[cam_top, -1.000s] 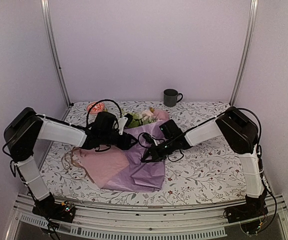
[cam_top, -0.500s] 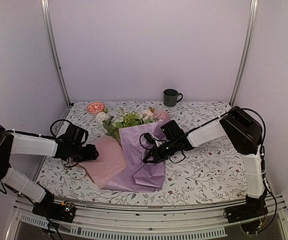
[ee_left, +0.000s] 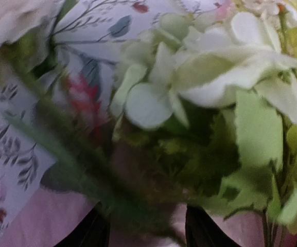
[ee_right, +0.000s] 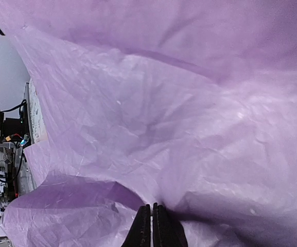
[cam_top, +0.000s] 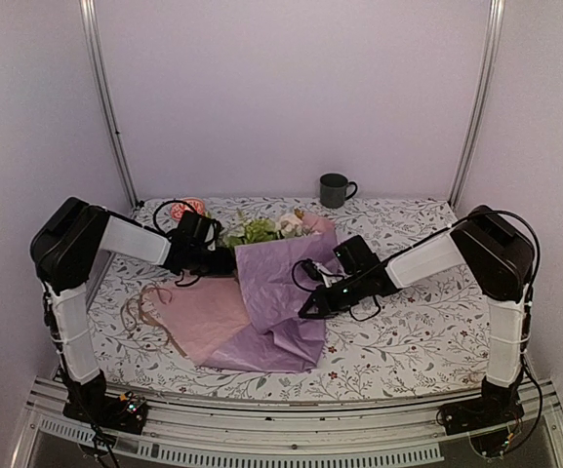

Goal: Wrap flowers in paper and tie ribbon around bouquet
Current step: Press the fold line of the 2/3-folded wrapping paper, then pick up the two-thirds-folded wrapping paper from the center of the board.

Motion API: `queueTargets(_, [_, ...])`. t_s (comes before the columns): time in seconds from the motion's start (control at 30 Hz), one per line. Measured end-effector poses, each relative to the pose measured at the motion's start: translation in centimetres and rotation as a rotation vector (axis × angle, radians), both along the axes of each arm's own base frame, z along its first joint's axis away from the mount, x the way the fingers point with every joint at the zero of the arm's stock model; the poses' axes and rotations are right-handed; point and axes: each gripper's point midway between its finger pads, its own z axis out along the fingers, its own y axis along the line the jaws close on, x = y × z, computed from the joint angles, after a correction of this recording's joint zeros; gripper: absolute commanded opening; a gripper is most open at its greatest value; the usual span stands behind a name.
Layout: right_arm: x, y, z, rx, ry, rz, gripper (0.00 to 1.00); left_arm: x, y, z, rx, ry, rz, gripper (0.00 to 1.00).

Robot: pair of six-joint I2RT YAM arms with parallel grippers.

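Note:
The flowers (cam_top: 261,230) lie at the back of the cloth with their stalks under the lilac paper (cam_top: 283,292), whose pink side (cam_top: 206,317) spreads to the left. In the left wrist view, white blooms and green leaves (ee_left: 210,77) fill the frame. My left gripper (ee_left: 148,232) has its jaws apart, with blurred greenery between them. From above, the left gripper (cam_top: 229,261) sits at the left side of the flowers. My right gripper (ee_right: 152,218) is shut on a fold of the paper (ee_right: 163,118), at the sheet's right edge (cam_top: 307,311). The beige ribbon (cam_top: 144,310) curls left of the sheet.
A dark mug (cam_top: 335,190) stands at the back right. A small pink dish (cam_top: 191,206) sits at the back left, partly behind the left arm. The floral table cloth (cam_top: 408,331) covers the table, and walls close in on three sides.
The left arm swung out to the left, then came back to the left side of the flowers. The right gripper shifted a little to the right with the paper fold.

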Motion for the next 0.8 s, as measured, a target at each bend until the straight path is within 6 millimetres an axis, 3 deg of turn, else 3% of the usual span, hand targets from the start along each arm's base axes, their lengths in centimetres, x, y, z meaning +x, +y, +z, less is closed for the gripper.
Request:
queueTargets(0.17, [0.0, -2.8, -0.2, -0.008, 0.012, -0.056, 0.04, 4.1, -5.3, 0.3, -0.002, -0.073, -0.139, 0.5])
queueTargets(0.23, [0.1, -3.4, -0.1, -0.005, 0.02, -0.074, 0.04, 4.2, -7.0, 0.6, 0.007, -0.084, -0.192, 0.53])
queueTargets(0.3, [0.2, -3.4, -0.1, -0.003, 0.024, -0.077, 0.04, 3.1, -7.5, 0.6, 0.016, -0.068, -0.218, 0.56])
queueTargets(0.4, [0.3, -3.3, 0.0, -0.009, 0.027, -0.079, 0.04, -0.3, -5.4, 0.7, 0.044, -0.008, -0.21, 0.58])
queueTargets(0.47, [0.3, -3.3, 0.0, -0.016, 0.027, -0.079, 0.03, -3.1, -1.6, 0.7, 0.091, 0.062, -0.155, 0.6])
queueTargets(0.53, [0.4, -3.3, 0.1, -0.021, 0.025, -0.078, 0.04, -4.4, 2.2, 0.8, 0.131, 0.112, -0.085, 0.6])
queueTargets(0.7, [0.3, -3.3, 0.0, -0.028, 0.02, -0.07, 0.04, -4.0, 10.1, 0.2, 0.185, 0.201, 0.085, 0.61])
queueTargets(0.8, [0.4, -3.2, 0.0, -0.027, 0.014, -0.064, 0.04, -3.2, 11.0, 0.1, 0.197, 0.214, 0.091, 0.6])
